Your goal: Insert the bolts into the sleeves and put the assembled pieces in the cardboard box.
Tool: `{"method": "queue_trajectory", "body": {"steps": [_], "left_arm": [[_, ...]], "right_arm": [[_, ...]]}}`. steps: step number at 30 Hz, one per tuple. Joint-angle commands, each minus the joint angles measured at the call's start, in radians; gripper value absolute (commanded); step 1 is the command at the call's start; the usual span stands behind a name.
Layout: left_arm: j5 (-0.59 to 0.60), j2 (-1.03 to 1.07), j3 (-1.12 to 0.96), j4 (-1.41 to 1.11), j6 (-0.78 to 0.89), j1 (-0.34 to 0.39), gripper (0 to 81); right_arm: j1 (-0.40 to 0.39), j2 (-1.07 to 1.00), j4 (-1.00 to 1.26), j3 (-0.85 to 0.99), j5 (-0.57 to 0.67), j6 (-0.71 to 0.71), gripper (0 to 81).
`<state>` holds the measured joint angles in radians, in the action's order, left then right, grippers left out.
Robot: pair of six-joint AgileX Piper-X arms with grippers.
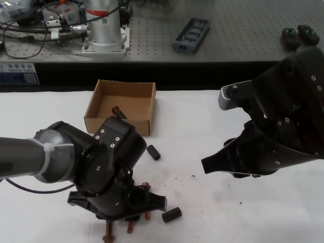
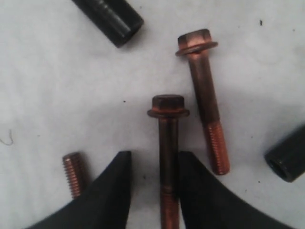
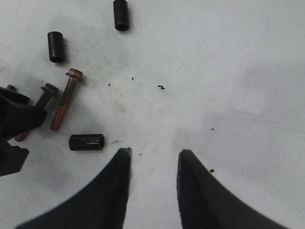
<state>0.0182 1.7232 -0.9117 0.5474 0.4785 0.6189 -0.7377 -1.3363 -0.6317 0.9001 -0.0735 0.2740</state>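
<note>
My left gripper (image 2: pixel 155 153) is low over the white cloth and open, with a copper bolt (image 2: pixel 169 138) lying between its fingers; the shaft rests against one finger. A second bolt (image 2: pixel 202 95) lies just beside it, and a threaded bolt end (image 2: pixel 74 174) shows by the other finger. Black sleeves (image 2: pixel 112 19) (image 2: pixel 288 157) lie close by. My right gripper (image 3: pixel 155 151) hangs open over bare cloth. Ahead of it are three sleeves (image 3: pixel 86 142) (image 3: pixel 56 46) (image 3: pixel 120 14) and the bolts (image 3: pixel 66 98). The cardboard box (image 1: pixel 124 83) stands at the back with one dark piece (image 1: pixel 117 112) inside.
In the high view one sleeve (image 1: pixel 153 152) lies near the box's front corner and another (image 1: pixel 171 215) lies by the left arm (image 1: pixel 101 162). The right arm (image 1: pixel 283 126) stands at the right. Behind the cloth is a metal bench (image 1: pixel 228 30) with equipment.
</note>
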Motion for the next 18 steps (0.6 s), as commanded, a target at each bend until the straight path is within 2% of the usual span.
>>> {"method": "queue_trajectory", "body": {"steps": [1, 3, 7, 11, 14, 18], "left_arm": [[-0.034, 0.012, -0.001, 0.029, -0.01, 0.002, 24.6], [-0.034, 0.012, -0.001, 0.029, -0.01, 0.002, 20.0], [-0.018, 0.012, -0.001, 0.029, -0.01, 0.002, 0.9], [0.005, 0.012, -0.001, 0.018, -0.013, 0.002, 0.6], [0.105, 0.012, -0.009, -0.04, -0.006, -0.002, 0.6], [0.14, -0.026, -0.04, -0.111, 0.094, -0.015, 0.6]], "right_arm": [[0.005, 0.014, 0.018, -0.001, 0.003, 0.002, 25.1], [0.005, 0.014, 0.018, -0.001, 0.003, 0.002, 25.1], [0.005, 0.014, 0.018, -0.001, 0.003, 0.002, 25.1], [0.005, 0.014, 0.018, -0.001, 0.003, 0.002, 25.1], [0.005, 0.014, 0.018, -0.001, 0.003, 0.002, 25.1], [0.005, 0.014, 0.018, -0.001, 0.003, 0.002, 25.1]]}}
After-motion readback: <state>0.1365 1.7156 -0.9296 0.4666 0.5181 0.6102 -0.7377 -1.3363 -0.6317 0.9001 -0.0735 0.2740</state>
